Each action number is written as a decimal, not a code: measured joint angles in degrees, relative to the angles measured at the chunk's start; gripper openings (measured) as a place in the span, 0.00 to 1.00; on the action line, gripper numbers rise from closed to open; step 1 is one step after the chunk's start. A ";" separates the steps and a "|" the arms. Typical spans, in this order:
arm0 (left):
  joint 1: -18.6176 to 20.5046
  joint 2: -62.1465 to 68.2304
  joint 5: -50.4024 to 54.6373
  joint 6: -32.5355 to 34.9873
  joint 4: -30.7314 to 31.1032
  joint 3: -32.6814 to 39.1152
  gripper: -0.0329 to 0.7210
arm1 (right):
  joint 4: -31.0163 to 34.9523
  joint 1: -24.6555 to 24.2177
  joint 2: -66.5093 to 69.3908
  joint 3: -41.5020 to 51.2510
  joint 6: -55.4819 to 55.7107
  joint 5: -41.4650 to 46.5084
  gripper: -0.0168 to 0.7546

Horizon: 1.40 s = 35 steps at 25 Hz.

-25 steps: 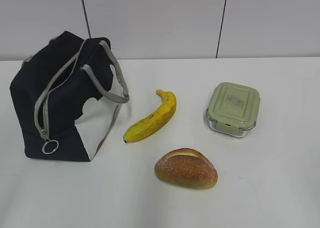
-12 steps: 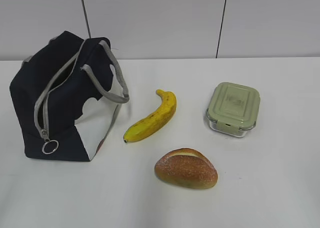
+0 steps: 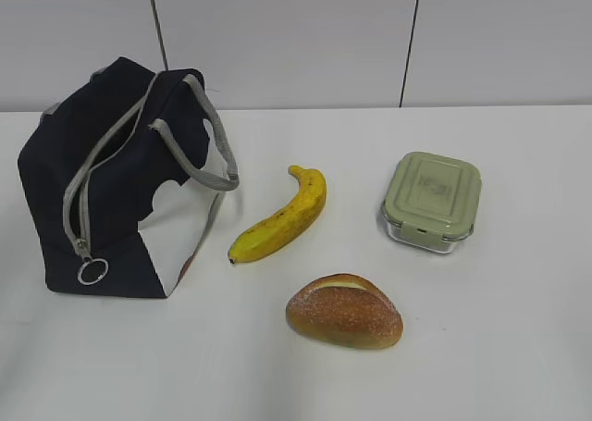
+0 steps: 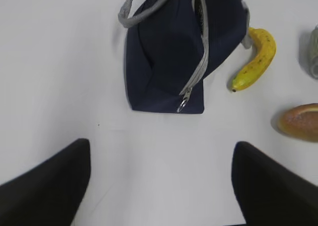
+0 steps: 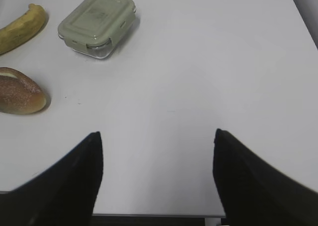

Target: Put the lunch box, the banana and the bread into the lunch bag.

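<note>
Lunch bag (image 3: 120,185) upright at left of white bench (image 3: 518,347), zipper partly undone. Banana (image 3: 282,217) just beside bag, bread (image 3: 344,311) nearer front, lunch box (image 3: 432,202) at right. Left claw (image 4: 159,186) and right claw (image 5: 156,179) both spread apart, empty, above bare bench.

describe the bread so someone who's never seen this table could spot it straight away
Start at the navy lunch bag standing at the left of the white table and look right past the yellow banana. The bread lies nearer the front edge than the banana and the green-lidded lunch box, touching neither. It is the only golden-brown oval, with a pale split along its top.
</note>
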 joint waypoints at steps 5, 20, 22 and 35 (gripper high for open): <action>0.00 15.92 -1.45 2.36 -3.44 -9.77 0.74 | 0.00 0.00 0.00 0.00 0.00 0.00 0.69; -2.29 61.06 8.65 7.51 -9.95 -45.96 0.72 | 0.00 0.00 0.00 0.00 0.00 0.00 0.69; -3.64 65.23 9.70 7.61 -9.69 -49.18 0.72 | 0.00 0.00 0.00 0.00 0.00 0.00 0.69; -5.99 79.14 11.40 7.74 -2.99 -56.47 0.66 | 0.00 0.00 0.00 0.00 0.00 0.00 0.68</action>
